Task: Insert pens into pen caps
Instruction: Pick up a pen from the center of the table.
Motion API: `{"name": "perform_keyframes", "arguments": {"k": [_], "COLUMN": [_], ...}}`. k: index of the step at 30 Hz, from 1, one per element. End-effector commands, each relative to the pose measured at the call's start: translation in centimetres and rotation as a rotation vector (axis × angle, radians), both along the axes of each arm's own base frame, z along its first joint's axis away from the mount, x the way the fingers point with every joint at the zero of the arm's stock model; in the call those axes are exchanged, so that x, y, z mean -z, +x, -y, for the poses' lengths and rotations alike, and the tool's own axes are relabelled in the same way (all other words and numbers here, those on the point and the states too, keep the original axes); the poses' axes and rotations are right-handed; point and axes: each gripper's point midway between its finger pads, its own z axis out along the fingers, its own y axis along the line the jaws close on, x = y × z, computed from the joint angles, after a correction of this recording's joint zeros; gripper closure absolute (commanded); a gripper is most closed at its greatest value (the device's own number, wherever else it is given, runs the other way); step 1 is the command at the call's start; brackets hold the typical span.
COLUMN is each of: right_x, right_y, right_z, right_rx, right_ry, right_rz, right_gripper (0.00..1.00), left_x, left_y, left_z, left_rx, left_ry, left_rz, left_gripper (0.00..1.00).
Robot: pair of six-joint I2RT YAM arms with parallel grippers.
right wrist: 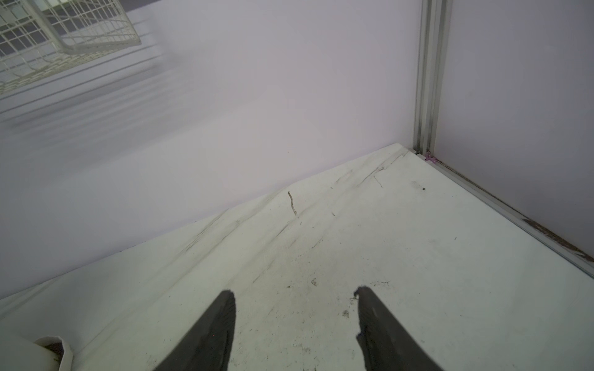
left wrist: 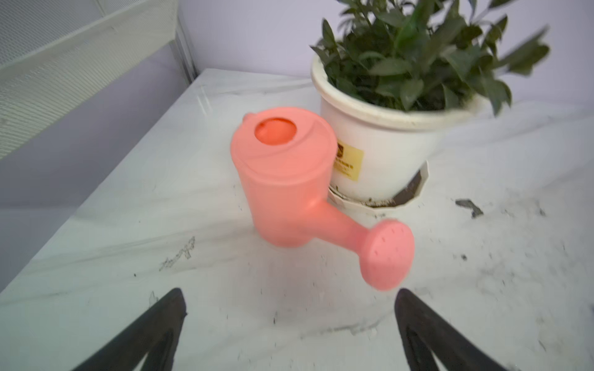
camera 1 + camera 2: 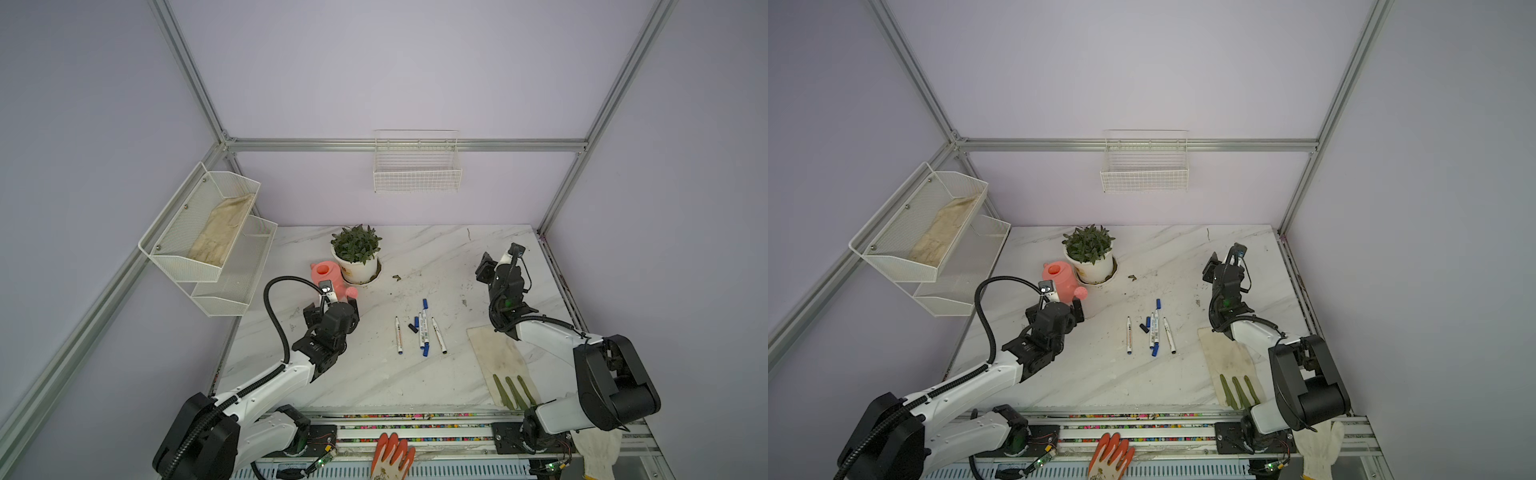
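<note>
- Labels: a yellow label (image 2: 348, 163) on the white pot (image 2: 385, 144) carries dark writing too blurred for me to read. Print on the barrels of the pens (image 3: 398, 334) is too small to read.
- The pens lie roughly parallel in the middle of the table (image 3: 374, 374), between my two arms. Two loose pen caps (image 3: 412, 328), one black and one blue, lie among them.
- The pot holds a green plant (image 2: 414, 54), and a pink watering can (image 2: 283, 180) stands just beside it.
- On the left wall, the upper tier of the mesh shelf (image 3: 174, 257) holds a beige cloth (image 3: 222, 230).
- My left gripper (image 2: 289, 294) is spread wide and empty, facing the can.
- My right gripper (image 1: 295, 291) has its fingers apart over bare table, nothing between them.
</note>
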Motion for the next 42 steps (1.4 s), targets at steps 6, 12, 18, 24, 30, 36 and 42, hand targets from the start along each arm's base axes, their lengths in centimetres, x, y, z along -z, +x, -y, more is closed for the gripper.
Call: {"name": "perform_keyframes", "arguments": {"k": [6, 12, 18, 24, 30, 36, 42], "right_x": [0.0, 0.6, 0.9, 0.9, 1.0, 1.0, 0.7], "right_y": [-0.2, 0.1, 0.2, 0.5, 0.5, 0.6, 0.6], "right_z": [0.7, 0.4, 0.2, 0.0, 0.0, 0.0, 0.0], "right_rx": [0.073, 0.069, 0.062, 0.055, 0.056, 0.055, 0.057], "right_ry": [-0.049, -0.076, -0.08, -0.085, -0.088, -0.085, -0.079], "right_rz": [-0.033, -0.056, -0.067, -0.074, -0.08, -0.084, -0.082], "right_gripper": [0.38, 0.38, 0.38, 0.38, 0.38, 0.38, 0.38], "left_x": [-1.5, 1.2, 4.9, 7.5, 9.8, 11.8, 12.9], "left_y": [-2.8, -2.4, -1.2, -1.2, -2.2, -3.7, -4.6], "left_z": [12.9, 18.2, 19.6, 19.6, 19.7, 18.6, 17.4], "left_rx": [0.513, 0.692, 0.679, 0.669, 0.676, 0.653, 0.624], "left_ry": [-0.043, -0.064, 0.018, 0.068, 0.075, 0.06, 0.064], "left_rz": [-0.183, -0.344, -0.476, -0.58, -0.705, -0.827, -0.889], "left_gripper": [0.0, 0.0, 0.04, 0.19, 0.33, 0.49, 0.74]}}
